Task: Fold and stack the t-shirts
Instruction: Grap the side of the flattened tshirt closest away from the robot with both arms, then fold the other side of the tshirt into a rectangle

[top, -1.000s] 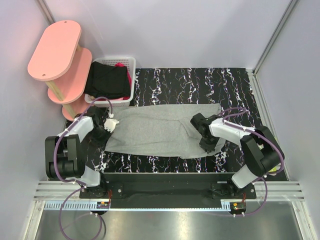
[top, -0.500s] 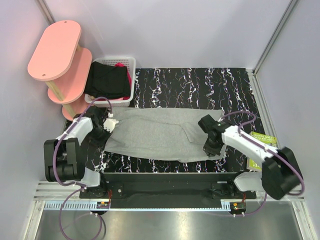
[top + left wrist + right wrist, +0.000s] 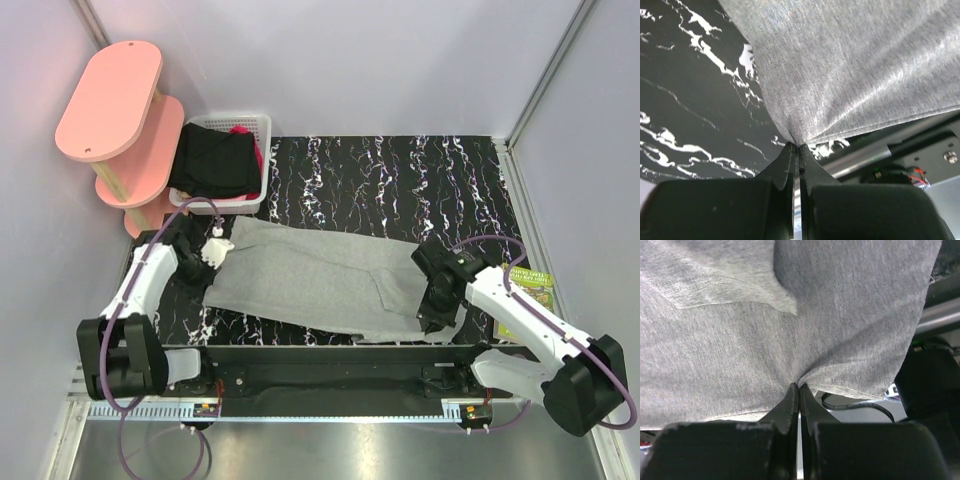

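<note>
1. Right gripper (image 3: pixel 431 316): located close to the front edge of the counter (image 3: pixel 400 180), well to the right of the white basket (image 3: pixel 252 118) and much nearer than it. In the right wrist view its fingers (image 3: pixel 788 407) are pressed together on a pinched fold of the light grey t-shirt (image 3: pixel 320 275), close to the shirt's near right corner. The cloth puckers at the pinch, and a folded flap overlaps the main panel above it.

2. Light grey t-shirt: lies on the counter as a long strip. It starts just in front of the basket and runs rightward and nearer, away from it.

3. Left gripper (image 3: pixel 213 250): located just in front of the basket's near edge. In the left wrist view its fingers (image 3: pixel 785 165) are clamped on the hem of the grey shirt, and the cloth fans out from that point.

4. Black garment (image 3: pixel 212 160): lies inside the basket and fills most of it.

5. Magenta cloth (image 3: pixel 240 130): visible at the far side of the basket, touching the black garment.

6. Pink shelf (image 3: pixel 110 95): stands just left of the basket.
</note>
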Motion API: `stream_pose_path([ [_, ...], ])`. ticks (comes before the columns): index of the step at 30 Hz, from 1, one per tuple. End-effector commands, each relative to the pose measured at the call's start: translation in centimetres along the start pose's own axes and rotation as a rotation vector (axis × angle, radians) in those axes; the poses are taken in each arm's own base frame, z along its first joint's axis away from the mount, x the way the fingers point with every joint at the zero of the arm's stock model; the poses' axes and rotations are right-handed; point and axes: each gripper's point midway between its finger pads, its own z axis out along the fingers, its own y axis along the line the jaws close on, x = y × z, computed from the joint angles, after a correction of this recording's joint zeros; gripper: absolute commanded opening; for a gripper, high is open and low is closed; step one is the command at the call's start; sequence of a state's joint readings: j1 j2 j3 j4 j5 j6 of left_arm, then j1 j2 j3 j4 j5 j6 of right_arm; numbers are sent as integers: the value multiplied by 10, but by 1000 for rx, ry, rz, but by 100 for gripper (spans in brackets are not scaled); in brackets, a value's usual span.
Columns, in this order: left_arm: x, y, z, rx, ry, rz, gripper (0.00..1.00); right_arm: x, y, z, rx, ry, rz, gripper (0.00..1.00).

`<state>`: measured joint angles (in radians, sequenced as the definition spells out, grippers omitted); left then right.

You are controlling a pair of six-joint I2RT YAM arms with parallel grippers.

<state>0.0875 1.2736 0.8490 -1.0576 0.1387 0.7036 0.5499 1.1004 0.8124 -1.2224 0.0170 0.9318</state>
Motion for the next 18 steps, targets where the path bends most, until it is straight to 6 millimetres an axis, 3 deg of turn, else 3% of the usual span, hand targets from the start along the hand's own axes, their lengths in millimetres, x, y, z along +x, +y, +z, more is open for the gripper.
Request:
stream_pose_path([
  [1,-5,-5,-29,-6,-53,40,0,6,-6,-20,-2,15,-44,0],
  [7,-31,-1,-42,27,-76,40,1,-8,8,-30,-20,-19,-67,0],
  [11,-80,20,-49,10,-117,47,0,-22,17,-28,5,-49,-85,0],
  [13,-97,28,-38,31,-81,32,0,-30,23,-27,1,-72,-85,0],
  [14,-114,40,-44,6,-106,30,0,-32,26,-25,7,-73,-84,0],
  [15,-123,40,-31,28,-68,35,0,-35,27,-24,11,-84,-82,0],
  [17,-144,55,-34,-10,-77,42,0,-41,30,-20,21,-99,-76,0],
  [18,-148,58,-22,1,-44,38,0,-46,30,-20,31,-118,-73,0],
])
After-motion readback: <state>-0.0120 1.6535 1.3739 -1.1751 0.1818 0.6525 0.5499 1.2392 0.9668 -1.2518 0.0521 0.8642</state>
